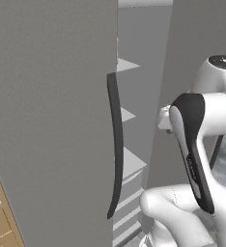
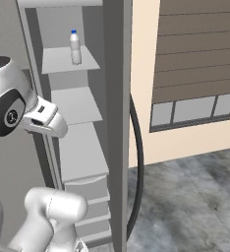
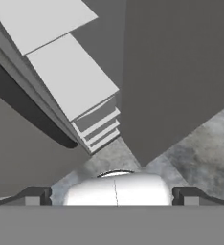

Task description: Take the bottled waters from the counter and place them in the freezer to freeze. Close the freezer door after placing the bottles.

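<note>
While one bottled water (image 2: 75,47) stands upright on a high freezer shelf (image 2: 68,60), the tool (image 3: 116,196), its tips spread wide and holding nothing, points down toward the floor, with the open freezer door (image 1: 52,120) standing tall beside it.

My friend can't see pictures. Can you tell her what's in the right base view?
A water bottle with a blue cap stands on the top white shelf of the open freezer. The white robot arm is in front, and the freezer door shows edge-on.
</note>
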Tool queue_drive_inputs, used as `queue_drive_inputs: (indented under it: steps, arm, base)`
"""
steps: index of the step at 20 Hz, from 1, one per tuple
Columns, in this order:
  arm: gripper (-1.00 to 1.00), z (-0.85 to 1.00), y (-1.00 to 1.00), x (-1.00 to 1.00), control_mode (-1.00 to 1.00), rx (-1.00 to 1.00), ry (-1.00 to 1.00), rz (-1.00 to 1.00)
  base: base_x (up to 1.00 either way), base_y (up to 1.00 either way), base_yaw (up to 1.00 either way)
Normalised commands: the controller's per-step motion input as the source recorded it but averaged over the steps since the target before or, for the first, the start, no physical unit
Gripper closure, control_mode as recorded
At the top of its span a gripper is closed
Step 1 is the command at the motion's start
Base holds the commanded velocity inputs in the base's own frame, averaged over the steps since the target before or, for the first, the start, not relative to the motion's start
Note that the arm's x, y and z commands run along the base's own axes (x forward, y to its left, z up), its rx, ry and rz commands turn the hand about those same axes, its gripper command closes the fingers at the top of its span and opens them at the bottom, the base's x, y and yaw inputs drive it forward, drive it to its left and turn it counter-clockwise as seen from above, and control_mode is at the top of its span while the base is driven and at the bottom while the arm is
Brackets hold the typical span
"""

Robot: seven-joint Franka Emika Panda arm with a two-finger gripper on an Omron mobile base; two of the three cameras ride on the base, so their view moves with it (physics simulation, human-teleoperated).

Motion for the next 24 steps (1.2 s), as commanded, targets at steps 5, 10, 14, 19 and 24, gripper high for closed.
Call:
queue_drive_inputs:
  steps: [5,10,14,19,24]
  arm:
    - [-1.0,-0.2,0.0,-0.33,-1.0,0.03,-0.18,0.15]
    - [-1.0,-0.21,0.0,-0.13,-1.0,-0.01,-0.08,0.1]
    - [-1.0,-0.23,0.0,0.0,-1.0,-0.06,0.06,0.0]
    - [-1.0,-0.04,0.0,0.0,-1.0,0.0,0.02,0.0]
    - [-1.0,-0.01,0.0,0.0,-1.0,0.0,0.0,0.0]
  base:
    - [0.0,0.0,0.0]
    - [0.0,0.0,0.0]
    - [0.0,0.0,0.0]
    - [0.0,0.0,0.0]
    - [0.0,0.0,0.0]
